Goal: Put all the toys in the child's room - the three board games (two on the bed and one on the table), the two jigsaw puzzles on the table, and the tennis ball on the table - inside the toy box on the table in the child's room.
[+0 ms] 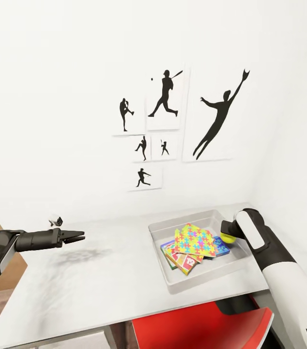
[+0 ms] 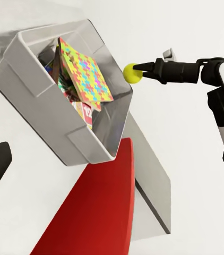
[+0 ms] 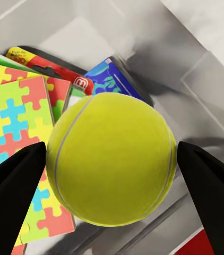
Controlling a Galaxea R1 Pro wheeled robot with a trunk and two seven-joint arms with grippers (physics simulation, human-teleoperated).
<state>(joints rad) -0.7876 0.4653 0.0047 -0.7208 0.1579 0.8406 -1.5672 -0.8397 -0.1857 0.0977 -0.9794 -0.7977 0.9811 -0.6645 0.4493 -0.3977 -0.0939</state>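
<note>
Right pincer (image 3: 112, 159) clamping the yellow-green tennis ball (image 3: 111, 158) above the translucent grey bin's (image 1: 159, 231) interior, toward the right; left pincer (image 1: 78, 236) parted over bare light-grey tabletop (image 1: 100, 286).

The toy box (image 1: 159, 227) is set on the table (image 1: 76, 286), toward its right end. In it, the jigsaw puzzles (image 1: 197, 241) are stacked on the board games (image 1: 182, 261). The tennis ball (image 1: 228, 237) is held above the box's interior, toward the right. A chair (image 1: 207, 327) is placed before the table.
</note>
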